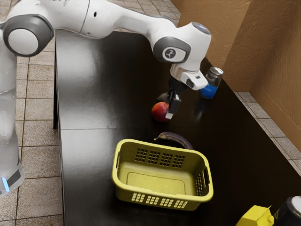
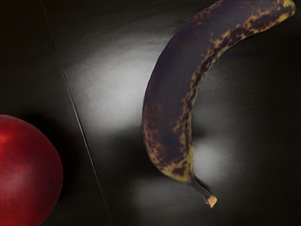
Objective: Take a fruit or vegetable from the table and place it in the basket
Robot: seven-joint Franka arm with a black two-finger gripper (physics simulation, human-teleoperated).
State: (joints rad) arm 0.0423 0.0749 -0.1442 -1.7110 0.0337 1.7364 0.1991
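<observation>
In the pick step, we cannot determine our gripper's opening or hold beside the red fruit, upper centre; we next secure the banana before transferring to the basket, lower centre.

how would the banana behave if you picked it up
The banana will probably feel soft, since its skin is mostly dark and blotched. Its curve should keep it from rolling far, though it may swing round if gripped near the thin stem.
</observation>
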